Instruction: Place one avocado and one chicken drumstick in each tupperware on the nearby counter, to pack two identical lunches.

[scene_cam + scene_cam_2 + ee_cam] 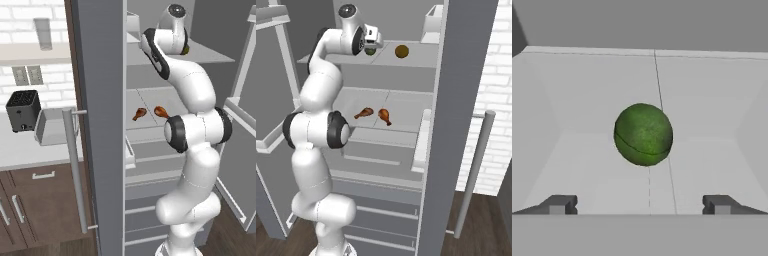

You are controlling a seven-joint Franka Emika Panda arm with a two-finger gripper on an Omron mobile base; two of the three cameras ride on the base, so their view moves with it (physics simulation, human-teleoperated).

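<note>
The robot's hand [640, 204], fingers spread wide and empty, faces a dark green avocado [643, 134] on a fridge shelf [587, 165]; round, firm and likely slippery, it wants gripping across its middle.

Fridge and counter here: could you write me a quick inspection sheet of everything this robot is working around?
Surface: off-white counter left of the open fridge.
Job's things: green avocado and olive-brown avocado on upper fridge shelf; two chicken drumsticks on the shelf below; one tupperware on the counter.
Clutter: black toaster.
Grippers: gripper open, facing the green avocado, not touching.
Cables: nothing seen.
Surroundings: white brick wall, dark cabinets.
</note>
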